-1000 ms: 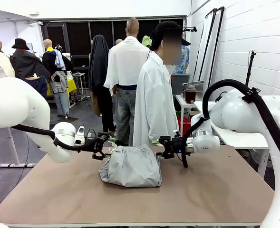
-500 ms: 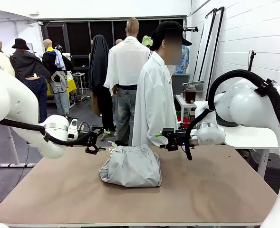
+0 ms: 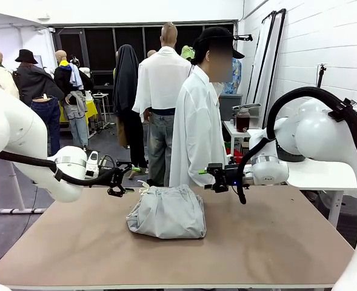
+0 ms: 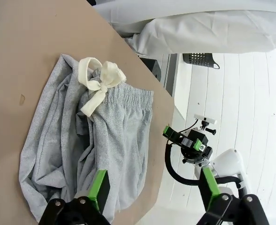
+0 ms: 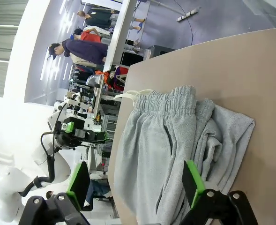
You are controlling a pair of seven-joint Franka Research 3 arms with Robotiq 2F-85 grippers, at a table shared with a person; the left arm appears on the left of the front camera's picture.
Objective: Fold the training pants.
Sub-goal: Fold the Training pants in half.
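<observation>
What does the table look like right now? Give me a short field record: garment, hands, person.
garment: training pants lying in a folded bundle mid-table, waistband toward the far edge
drawstring: whitish, knotted, at the waistband
left hand: open, holds nothing, hovering off the bundle's far left corner, apart from the cloth
right hand: open, holds nothing, hovering off the far right corner, apart from the cloth
person: in a white shirt, standing at the far side, behind the bundle
table: brown top

A brown tabletop (image 3: 275,242) stands by a white plank wall (image 3: 330,54), with dark windows (image 3: 99,48), seemingly unlit, beyond the grey floor (image 3: 2,182).
</observation>
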